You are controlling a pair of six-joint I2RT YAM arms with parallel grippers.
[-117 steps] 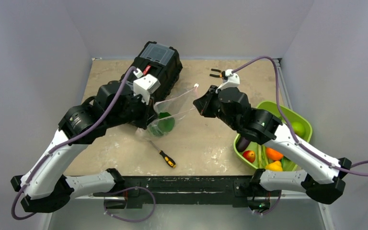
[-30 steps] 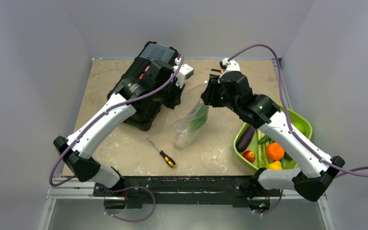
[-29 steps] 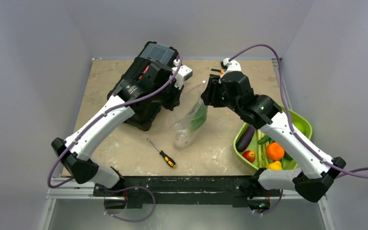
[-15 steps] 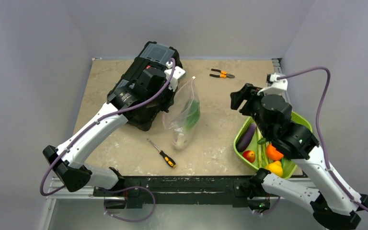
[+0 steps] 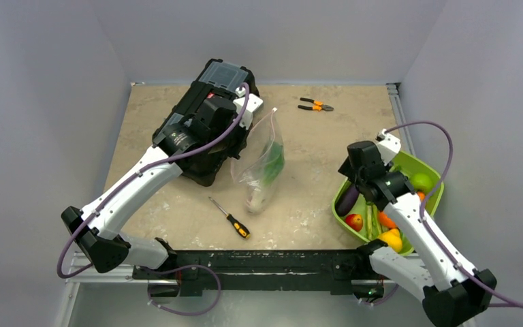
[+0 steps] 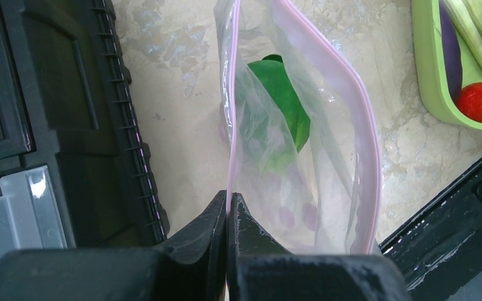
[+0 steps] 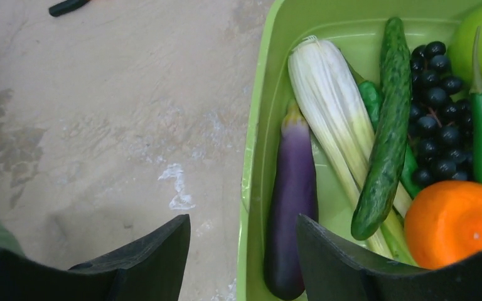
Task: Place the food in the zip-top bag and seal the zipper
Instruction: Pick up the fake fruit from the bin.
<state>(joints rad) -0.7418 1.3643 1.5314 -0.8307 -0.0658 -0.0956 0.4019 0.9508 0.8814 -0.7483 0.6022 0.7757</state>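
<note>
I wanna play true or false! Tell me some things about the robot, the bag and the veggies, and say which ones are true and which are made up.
1. The left gripper pinches the pink zipper of the zip-top bag. True.
2. The bag is zipped shut. False: its mouth gapes open.
3. The purple eggplant is inside the bag. False: it lies in the green bowl.
4. The right gripper is open, holding nothing. True.
5. The screwdriver lies on the toolbox. False: it lies on the table, near the bag.
</note>
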